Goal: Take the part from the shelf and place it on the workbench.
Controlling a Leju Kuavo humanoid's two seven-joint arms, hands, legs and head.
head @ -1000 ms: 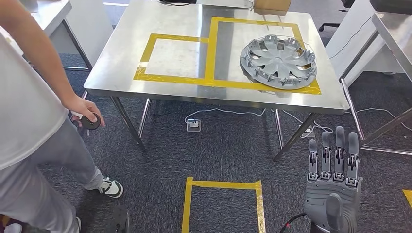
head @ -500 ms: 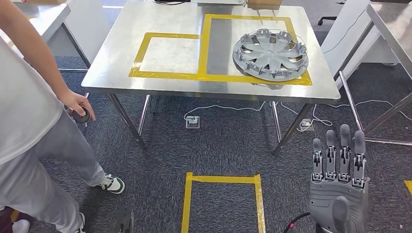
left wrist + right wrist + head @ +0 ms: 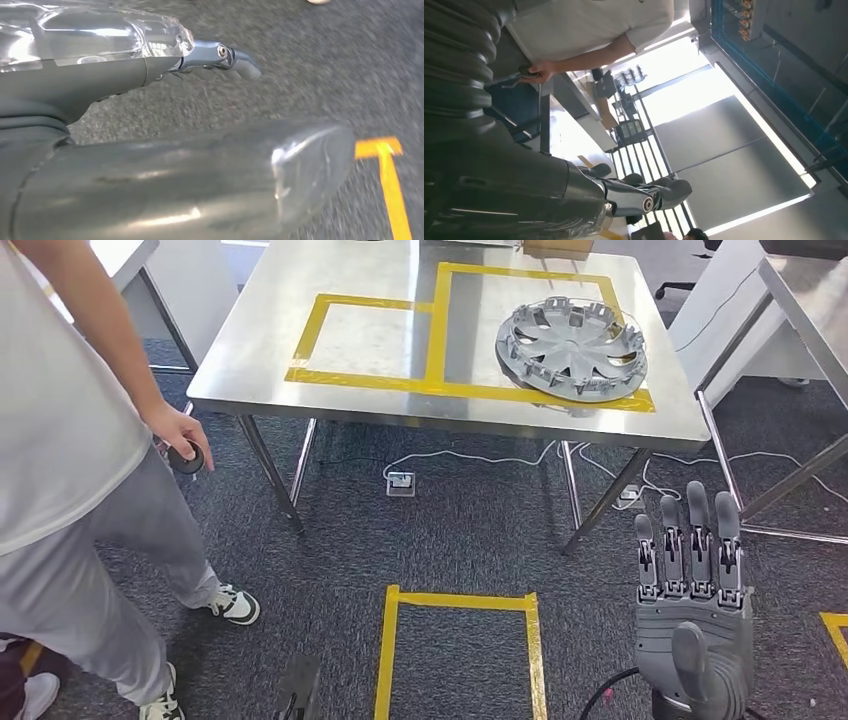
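Right robot hand (image 3: 690, 615): raised upright at your lower right, fingers straight and apart, holding nothing.
Left robot hand (image 3: 165, 150): hung over the carpet near yellow floor tape (image 3: 387, 170); you cannot tell its state.
Part (image 3: 572, 348): silver wheel cover lay flat on the surface (image 3: 350, 340), inside the right taped square, well apart from the right robot hand.
Person (image 3: 70, 440): stood at your left.

Ahead of me stands a steel tabletop (image 3: 340, 400) marked with yellow tape rectangles (image 3: 436, 390). A grey wheel cover (image 3: 572, 348) lies inside the right rectangle. Below, dark carpet floor (image 3: 470, 530) carries another yellow tape square (image 3: 460, 600).
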